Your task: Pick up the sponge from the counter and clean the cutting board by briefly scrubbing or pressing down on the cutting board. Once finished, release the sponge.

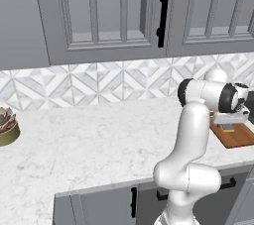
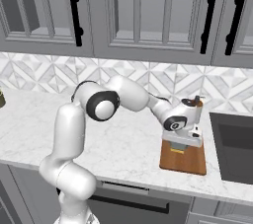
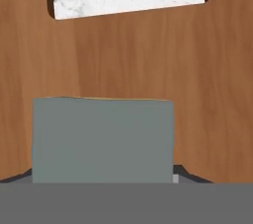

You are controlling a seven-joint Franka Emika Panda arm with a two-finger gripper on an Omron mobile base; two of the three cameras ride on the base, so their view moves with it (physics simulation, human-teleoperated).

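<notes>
Gripper (image 2: 184, 145) low over cutting board (image 2: 193, 161), fingers clamped on sponge (image 3: 103, 139), dark face toward camera. Sponge sits against wood, positioned for pressing. Board flat on counter (image 2: 128, 144), handle slot exposing marble.

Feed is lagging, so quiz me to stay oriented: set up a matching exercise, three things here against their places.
Things:
1. sponge
2. cutting board
3. plant pot

Places:
A. far left of the counter
B. on the counter beside the dark sink
C. on the board, under the hand

Pairs: 1-C, 2-B, 3-A
</notes>
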